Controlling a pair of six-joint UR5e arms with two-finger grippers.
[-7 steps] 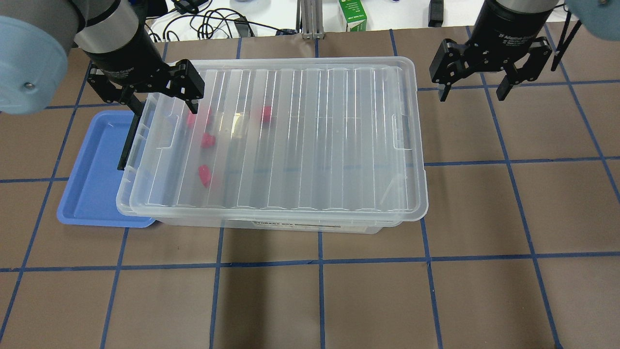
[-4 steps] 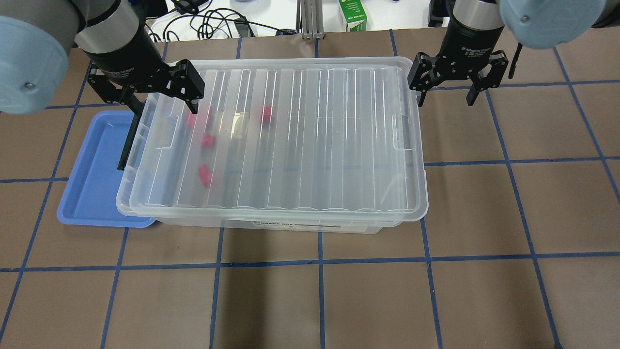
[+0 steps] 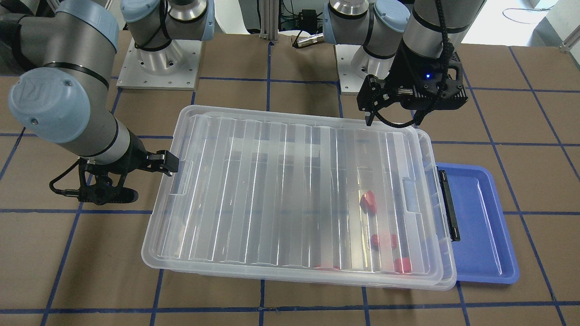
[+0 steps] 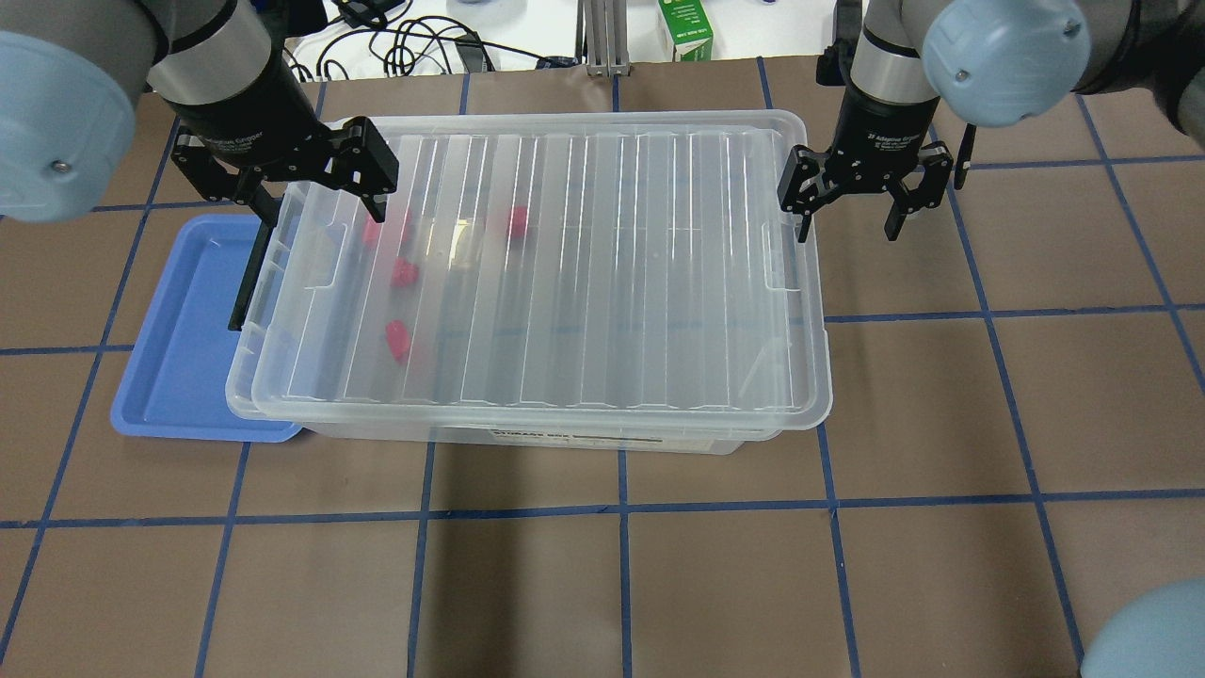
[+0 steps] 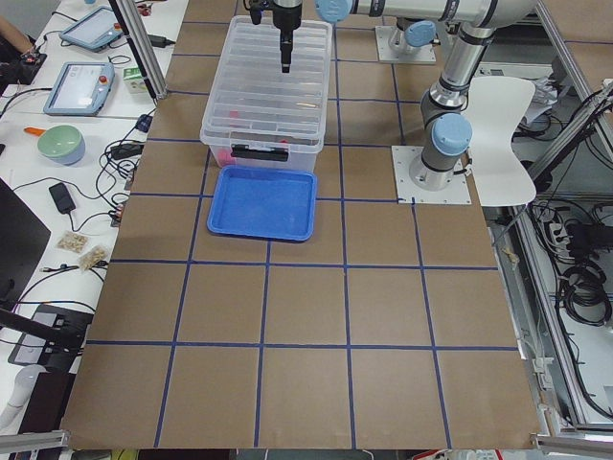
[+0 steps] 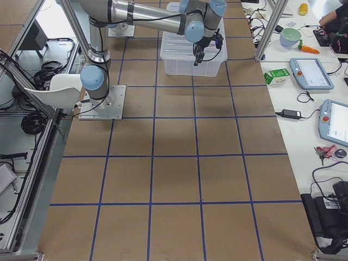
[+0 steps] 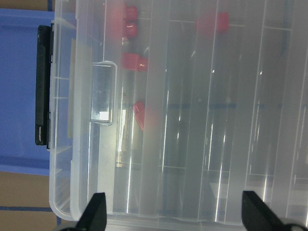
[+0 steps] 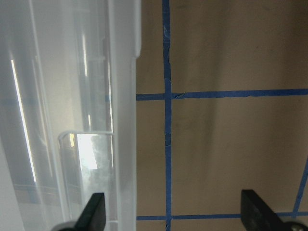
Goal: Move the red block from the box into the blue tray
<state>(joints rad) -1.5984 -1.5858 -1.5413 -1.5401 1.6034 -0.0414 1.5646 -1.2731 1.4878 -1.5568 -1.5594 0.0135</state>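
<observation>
The lidded box [image 4: 602, 438] has the tray [image 4: 179, 358] just beside its latch end and four red blocks [image 4: 397, 340] inside near that end, while farther back the left gripper [image 4: 320, 202] hangs over that corner, jaws apart, and the right gripper [image 4: 844, 226], jaws spread, straddles the opposite rim.

The box [image 4: 565, 414] sits mid-table with its lid [image 4: 602, 264] on top. The tray [image 4: 179, 348] lies right against its left end. Four blocks [image 4: 403, 273] lie inside the box — all toward the tray end. The left gripper [image 4: 325, 209] hangs above that end, the right gripper [image 4: 845, 231] over the opposite rim.
</observation>
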